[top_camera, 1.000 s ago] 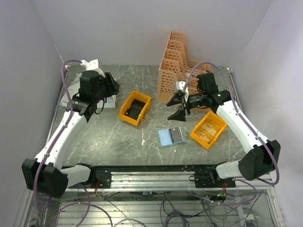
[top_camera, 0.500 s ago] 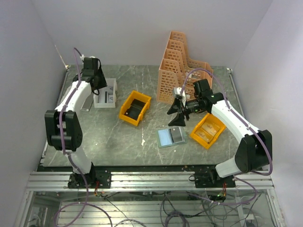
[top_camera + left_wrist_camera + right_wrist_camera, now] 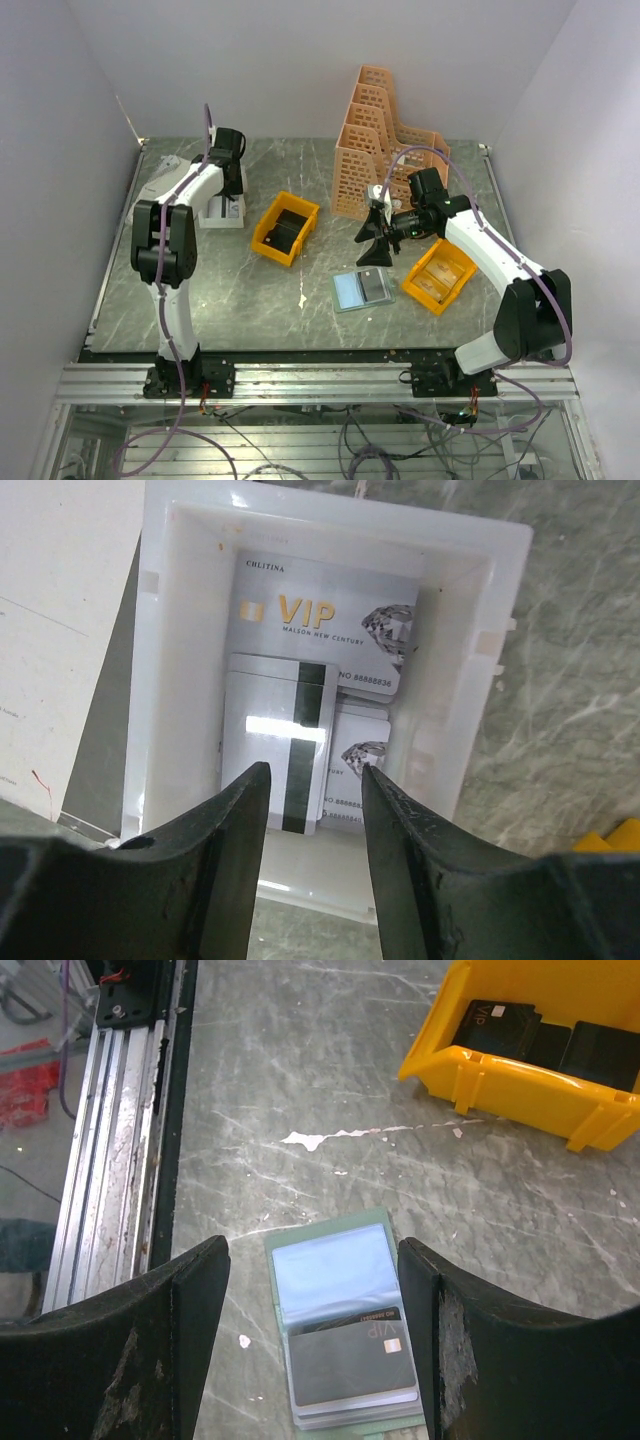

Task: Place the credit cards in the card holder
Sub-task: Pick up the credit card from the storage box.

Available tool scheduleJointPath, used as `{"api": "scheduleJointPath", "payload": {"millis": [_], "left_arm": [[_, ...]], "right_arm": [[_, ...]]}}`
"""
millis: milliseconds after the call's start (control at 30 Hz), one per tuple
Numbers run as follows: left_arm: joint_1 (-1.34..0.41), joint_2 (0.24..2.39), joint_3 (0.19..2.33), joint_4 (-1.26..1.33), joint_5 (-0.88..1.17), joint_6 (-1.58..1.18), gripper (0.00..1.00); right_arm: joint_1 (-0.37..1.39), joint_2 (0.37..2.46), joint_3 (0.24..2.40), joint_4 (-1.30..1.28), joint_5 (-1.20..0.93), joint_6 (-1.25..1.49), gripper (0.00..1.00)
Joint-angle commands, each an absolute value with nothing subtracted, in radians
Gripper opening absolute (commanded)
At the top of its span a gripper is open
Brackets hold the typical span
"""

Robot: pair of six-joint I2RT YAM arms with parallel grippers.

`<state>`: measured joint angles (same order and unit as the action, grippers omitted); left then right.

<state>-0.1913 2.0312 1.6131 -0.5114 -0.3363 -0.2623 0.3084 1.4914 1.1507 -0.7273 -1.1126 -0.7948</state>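
The left gripper [image 3: 312, 780] hung over the white box [image 3: 465, 680], its jaws moderately apart and holding nothing; the credit cards [image 3: 325, 630] lay stacked inside this box; the right gripper [image 3: 310, 1255] stood wide open above the card holder [image 3: 330, 1275], which lay unfolded on the table [image 3: 300, 1080], a dark card [image 3: 352, 1365] in one pocket.

VIP cards [image 3: 320, 620] in wht box [image 3: 470, 680] partly hidden by striped card [image 3: 275, 740].

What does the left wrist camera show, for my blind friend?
Several pale credit cards lie in a white box, one printed VIP, one showing a dark stripe. The left gripper hovers open over them. White paper lies beside the box.
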Motion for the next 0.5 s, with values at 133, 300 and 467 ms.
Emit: {"api": "scheduleJointPath", "payload": {"millis": [133,300,467], "left_arm": [[-0.158,2.088,1.65,-0.514,-0.277,-0.211,0.54],[-0.158,2.119,1.653,-0.504,-0.284,-0.208,0.56],[-0.15,2.135,1.651,-0.486,-0.287,-0.208,0.58]], "right_arm": [[0.298,1.506,1.151,-0.739,-1.124,-0.817,0.68],[0.298,1.517,1.157,-0.754,-1.132,-0.827,0.68],[0.298,1.522,1.155,-0.755,-1.136,-0.828,0.68]]}}
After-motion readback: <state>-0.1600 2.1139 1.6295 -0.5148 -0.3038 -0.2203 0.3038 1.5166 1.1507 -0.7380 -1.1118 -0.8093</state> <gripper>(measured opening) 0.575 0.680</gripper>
